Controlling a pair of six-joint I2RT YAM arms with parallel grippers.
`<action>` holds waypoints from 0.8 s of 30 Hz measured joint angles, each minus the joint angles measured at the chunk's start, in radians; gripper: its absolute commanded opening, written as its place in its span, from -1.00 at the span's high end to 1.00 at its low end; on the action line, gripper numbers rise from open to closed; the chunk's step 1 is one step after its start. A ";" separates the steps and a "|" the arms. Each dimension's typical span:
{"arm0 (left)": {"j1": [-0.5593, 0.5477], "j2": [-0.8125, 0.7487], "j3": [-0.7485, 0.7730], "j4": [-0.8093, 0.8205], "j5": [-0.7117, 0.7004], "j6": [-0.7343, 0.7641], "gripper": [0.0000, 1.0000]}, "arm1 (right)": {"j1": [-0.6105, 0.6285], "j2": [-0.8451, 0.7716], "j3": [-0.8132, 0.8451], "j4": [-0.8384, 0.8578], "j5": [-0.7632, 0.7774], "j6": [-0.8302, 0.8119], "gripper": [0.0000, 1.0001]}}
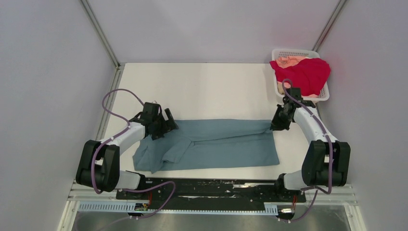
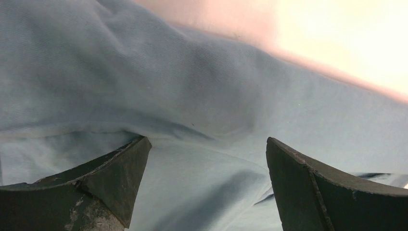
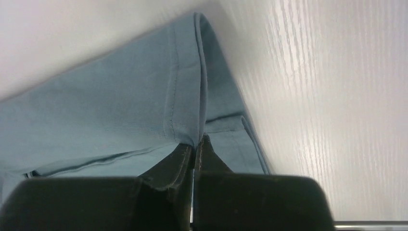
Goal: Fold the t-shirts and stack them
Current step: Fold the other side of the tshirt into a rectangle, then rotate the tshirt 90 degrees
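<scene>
T-shirts occupy two places. The teal t-shirt lies spread on the worktop, nearer the arm bases than the white basket and to its left. The crimson t-shirt is heaped in the basket and spills over its rim, with the peach t-shirt at its far side. The right tool, just short of the basket, is pinched on the teal t-shirt's hemmed corner. The left tool, farthest from the basket, stands wide over the shirt's other end.
</scene>
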 measured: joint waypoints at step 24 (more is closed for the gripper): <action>0.010 0.012 0.037 -0.073 -0.066 0.047 -1.00 | -0.020 0.161 0.025 -0.128 0.271 0.048 -0.66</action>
